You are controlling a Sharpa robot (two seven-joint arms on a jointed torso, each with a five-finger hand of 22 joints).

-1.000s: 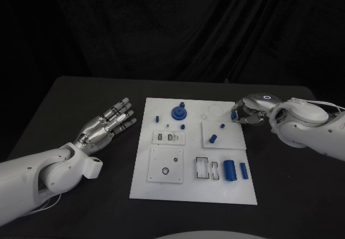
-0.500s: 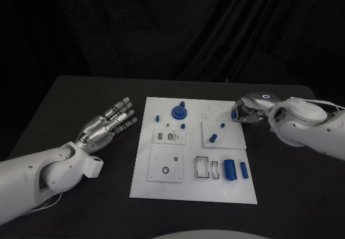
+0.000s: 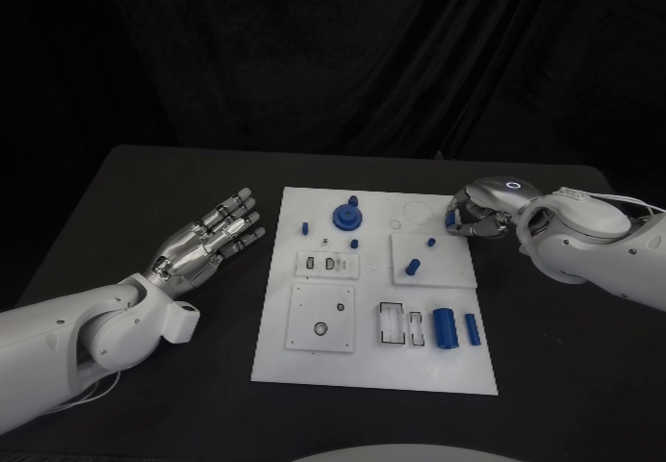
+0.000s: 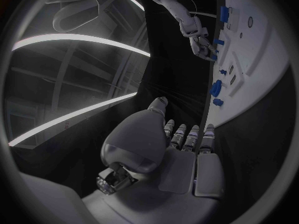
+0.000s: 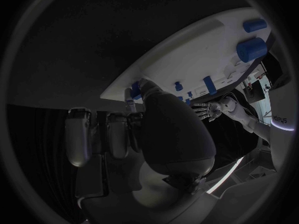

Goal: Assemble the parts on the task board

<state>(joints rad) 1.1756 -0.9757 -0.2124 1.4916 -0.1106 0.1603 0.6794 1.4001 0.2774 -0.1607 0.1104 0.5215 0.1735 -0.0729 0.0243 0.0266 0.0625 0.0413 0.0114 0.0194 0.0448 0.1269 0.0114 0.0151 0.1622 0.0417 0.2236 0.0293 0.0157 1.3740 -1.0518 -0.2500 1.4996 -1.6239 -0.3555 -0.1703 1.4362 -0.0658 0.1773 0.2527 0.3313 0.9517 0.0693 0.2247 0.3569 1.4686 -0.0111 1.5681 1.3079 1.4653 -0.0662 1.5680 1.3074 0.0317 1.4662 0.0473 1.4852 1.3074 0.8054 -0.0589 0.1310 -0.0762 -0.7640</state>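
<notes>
Black table, white task board at centre. Right hand pinches small blue part at board's far right corner; left hand spread, idle. Pick-up step; next, carry part to its socket.

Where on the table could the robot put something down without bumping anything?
Bare black table lies behind the left hand, and in front of the task board. It is crowded at the board's far right corner, where the right hand holds a small blue part.
</notes>
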